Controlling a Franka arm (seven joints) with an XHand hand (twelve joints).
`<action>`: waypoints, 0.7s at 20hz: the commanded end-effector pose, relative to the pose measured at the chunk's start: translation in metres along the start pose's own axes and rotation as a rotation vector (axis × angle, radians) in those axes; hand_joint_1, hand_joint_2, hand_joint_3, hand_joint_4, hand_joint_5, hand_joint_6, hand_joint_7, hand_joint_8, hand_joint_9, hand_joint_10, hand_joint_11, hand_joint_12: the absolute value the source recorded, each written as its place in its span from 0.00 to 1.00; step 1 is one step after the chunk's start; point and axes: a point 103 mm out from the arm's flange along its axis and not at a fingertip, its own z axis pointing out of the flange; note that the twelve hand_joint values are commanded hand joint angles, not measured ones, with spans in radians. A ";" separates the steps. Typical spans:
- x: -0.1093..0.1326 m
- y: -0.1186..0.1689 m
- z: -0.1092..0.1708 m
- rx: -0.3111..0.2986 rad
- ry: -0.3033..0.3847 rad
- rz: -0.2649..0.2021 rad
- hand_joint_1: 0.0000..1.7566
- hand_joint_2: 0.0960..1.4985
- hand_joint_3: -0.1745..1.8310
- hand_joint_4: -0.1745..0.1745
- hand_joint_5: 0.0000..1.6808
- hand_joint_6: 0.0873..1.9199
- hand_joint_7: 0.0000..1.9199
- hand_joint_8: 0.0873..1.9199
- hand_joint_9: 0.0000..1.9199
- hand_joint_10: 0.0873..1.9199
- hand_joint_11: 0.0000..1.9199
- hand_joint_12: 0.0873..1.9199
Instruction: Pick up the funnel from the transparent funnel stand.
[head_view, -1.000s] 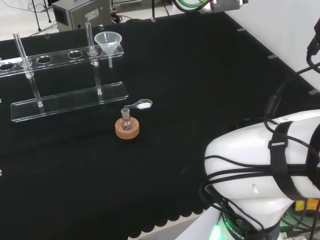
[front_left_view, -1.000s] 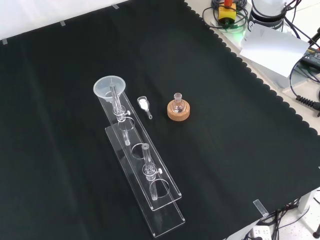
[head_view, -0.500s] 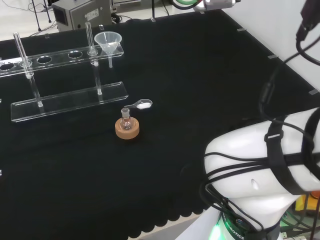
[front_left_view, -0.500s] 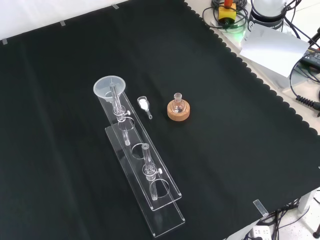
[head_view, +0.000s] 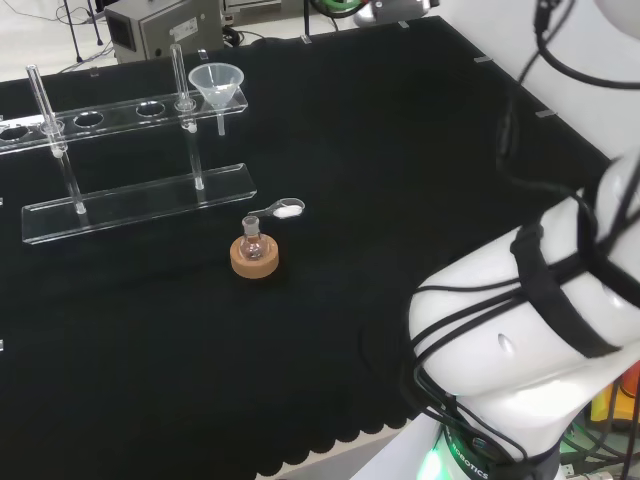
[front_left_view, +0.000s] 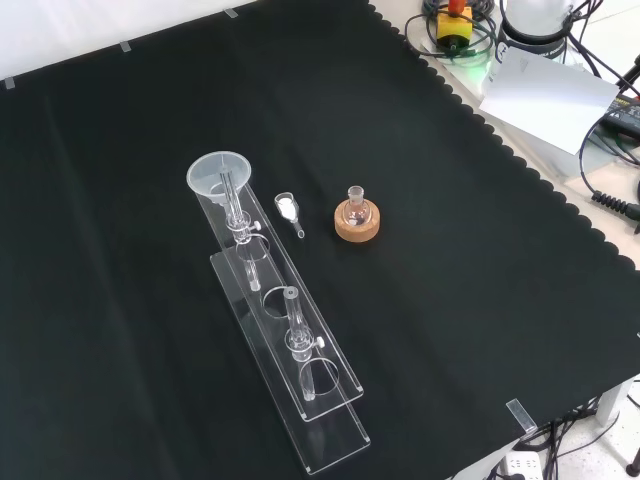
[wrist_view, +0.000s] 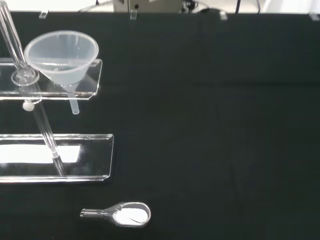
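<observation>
A clear funnel (head_view: 219, 82) sits in the end hole of the transparent funnel stand (head_view: 140, 205), its stem hanging through the upper shelf. In the front view the funnel (front_left_view: 218, 172) is at the far end of the stand (front_left_view: 300, 400), which runs toward the near edge. The wrist view looks at the funnel (wrist_view: 61, 51) from a distance, with the stand's base plate (wrist_view: 55, 155) below it. Two upright glass rods carry the shelf, which has several holes.
A small flask on a cork ring (head_view: 253, 252) and a clear scoop with white powder (head_view: 280, 209) lie beside the stand; the scoop (wrist_view: 125, 214) also appears in the wrist view. The arm's white link (head_view: 520, 340) stands at the head view's right. A grey box (head_view: 160, 25) sits behind the cloth.
In the head view the arm's white link and its cables have swung upward and slightly to the left. The funnel, stand, flask and scoop have not moved.
</observation>
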 end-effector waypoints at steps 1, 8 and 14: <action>0.030 0.109 0.035 0.062 -0.007 -0.079 0.00 0.79 0.28 0.57 0.13 0.00 0.06 0.24 0.15 0.28 0.11 0.68; 0.046 0.151 0.059 0.124 -0.014 -0.096 0.00 0.78 0.27 0.58 0.13 0.00 0.07 0.24 0.16 0.28 0.11 0.68; 0.067 0.172 0.074 0.179 -0.039 -0.129 0.02 0.76 0.26 0.57 0.13 0.00 0.08 0.24 0.17 0.28 0.11 0.69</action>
